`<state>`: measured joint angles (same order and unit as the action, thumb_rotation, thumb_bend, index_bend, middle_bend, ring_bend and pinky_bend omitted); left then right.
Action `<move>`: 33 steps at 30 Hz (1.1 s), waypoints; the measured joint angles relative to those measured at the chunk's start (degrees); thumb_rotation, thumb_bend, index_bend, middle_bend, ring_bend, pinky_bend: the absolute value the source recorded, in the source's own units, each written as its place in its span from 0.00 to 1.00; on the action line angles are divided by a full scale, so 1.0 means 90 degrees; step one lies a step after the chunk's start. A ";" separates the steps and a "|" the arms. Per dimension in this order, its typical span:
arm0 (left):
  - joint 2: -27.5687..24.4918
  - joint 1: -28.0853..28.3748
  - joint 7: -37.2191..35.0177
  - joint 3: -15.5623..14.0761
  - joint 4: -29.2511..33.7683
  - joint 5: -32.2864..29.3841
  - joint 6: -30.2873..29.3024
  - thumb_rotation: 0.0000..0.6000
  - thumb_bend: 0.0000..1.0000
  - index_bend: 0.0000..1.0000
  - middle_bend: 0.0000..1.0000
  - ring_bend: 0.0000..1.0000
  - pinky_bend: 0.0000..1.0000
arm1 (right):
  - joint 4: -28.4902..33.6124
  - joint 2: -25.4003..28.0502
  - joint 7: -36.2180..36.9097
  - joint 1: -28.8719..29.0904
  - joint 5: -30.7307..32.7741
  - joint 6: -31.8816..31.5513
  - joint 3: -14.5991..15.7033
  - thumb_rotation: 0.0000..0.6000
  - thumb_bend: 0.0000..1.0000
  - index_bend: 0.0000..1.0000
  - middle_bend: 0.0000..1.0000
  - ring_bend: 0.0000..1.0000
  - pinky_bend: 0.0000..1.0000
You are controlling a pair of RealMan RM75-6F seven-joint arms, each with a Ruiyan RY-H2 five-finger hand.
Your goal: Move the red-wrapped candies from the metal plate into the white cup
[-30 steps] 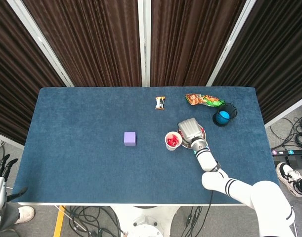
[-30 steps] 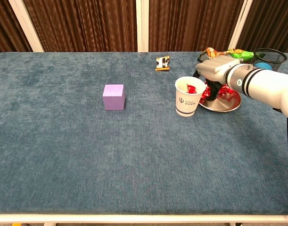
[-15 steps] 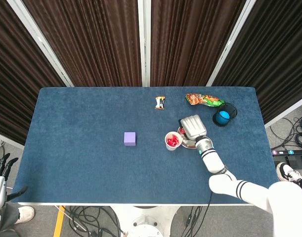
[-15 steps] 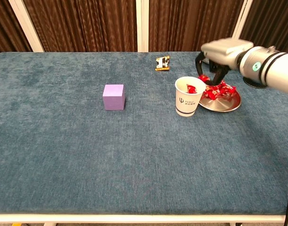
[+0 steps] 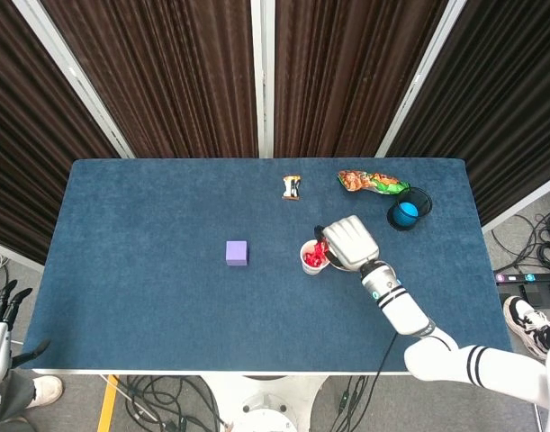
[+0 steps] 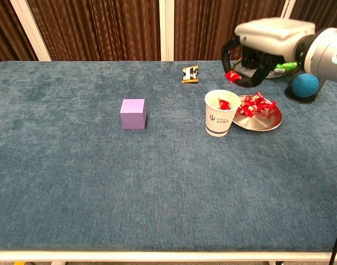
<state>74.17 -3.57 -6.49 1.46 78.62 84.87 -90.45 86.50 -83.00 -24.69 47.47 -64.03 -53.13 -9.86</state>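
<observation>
Dark brown curtains w/ white poles behind; blue felt table point(image 5: 148, 270). Right hand point(image 6: 255, 55) above the table at 2 o'clock from white cup point(image 6: 218, 113), pinching one red candy point(image 6: 232, 76). Metal plate point(image 6: 266, 122) w/ remaining candies touching cup at 3 o'clock. Purple cube point(image 6: 133, 114) at cup's 9. Left hand point(image 5: 3, 306) off table, fingers apart.

The right hand point(image 6: 255, 54) holds a candy point(image 6: 232, 76) above the cup point(image 6: 219, 112), with open air between them. The plate point(image 6: 261, 121) touches the cup on the right. The purple cube point(image 6: 133, 114) stands well apart to the left. The snack bar point(image 6: 190, 73), chip bag point(image 5: 372, 183) and mesh basket point(image 5: 410, 209) crowd the far side.
</observation>
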 measured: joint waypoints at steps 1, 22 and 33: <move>0.0006 -0.0003 -0.0002 -0.0001 -0.0006 -0.0003 0.0001 1.00 0.03 0.21 0.15 0.12 0.13 | -0.0047 -0.0048 -0.0024 0.0012 0.0031 0.0036 0.0019 1.00 0.35 0.51 1.00 0.96 1.00; 0.0058 0.0017 -0.0077 -0.0002 -0.0098 0.0003 0.0056 1.00 0.03 0.21 0.15 0.12 0.13 | -0.0755 -0.0084 0.0044 -0.0083 0.0678 0.0114 -0.0049 1.00 0.20 0.31 1.00 0.96 1.00; 0.0039 -0.0001 0.0003 -0.0012 -0.0027 -0.0025 0.0064 1.00 0.03 0.21 0.15 0.12 0.13 | -0.2397 -0.0841 -0.0154 0.0031 0.1226 0.0831 0.0168 1.00 0.19 0.36 1.00 0.96 1.00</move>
<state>74.52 -3.58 -6.46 1.35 78.38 84.64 -89.87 64.93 -90.56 -26.07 47.76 -53.00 -45.65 -8.34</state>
